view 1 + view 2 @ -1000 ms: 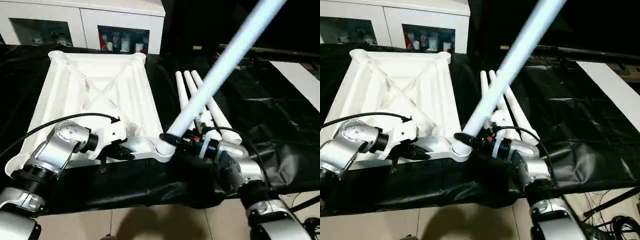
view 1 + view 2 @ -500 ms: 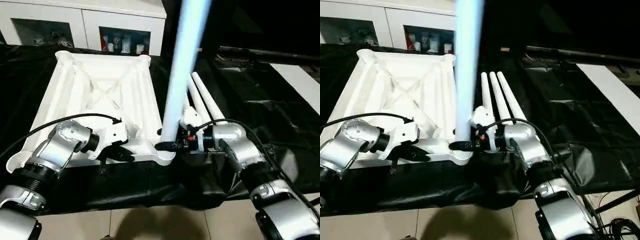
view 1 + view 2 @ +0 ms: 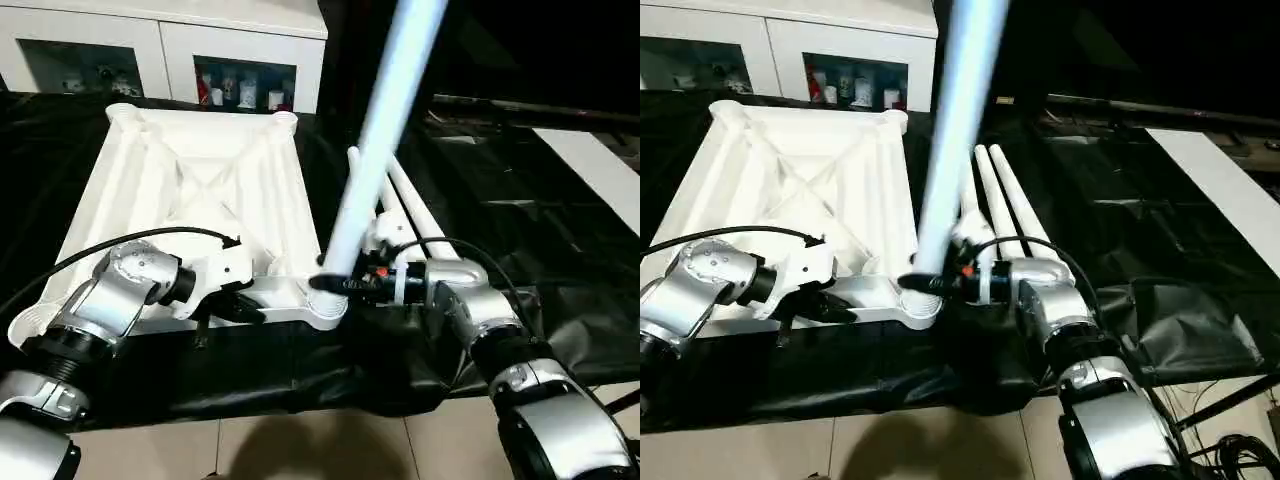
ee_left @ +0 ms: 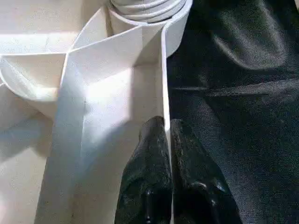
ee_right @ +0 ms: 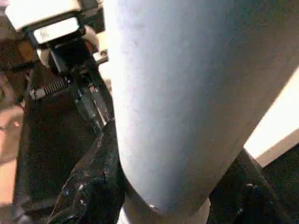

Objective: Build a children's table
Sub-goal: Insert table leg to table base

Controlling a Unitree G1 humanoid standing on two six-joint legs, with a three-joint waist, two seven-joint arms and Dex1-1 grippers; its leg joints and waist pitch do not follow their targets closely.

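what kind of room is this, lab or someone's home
Probably an indoor demo or lab room set up like a home, though that's a guess. A work table draped in black cloth holds the white tabletop, a white glass-door cabinet with small items stands behind it, and the floor is tiled.

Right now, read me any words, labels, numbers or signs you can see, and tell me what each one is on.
One text only: a small white label on the left gripper, seen in the right wrist view, carries dark print too blurred to read.
No legible text elsewhere: none on the table top, the held leg or the cabinet.
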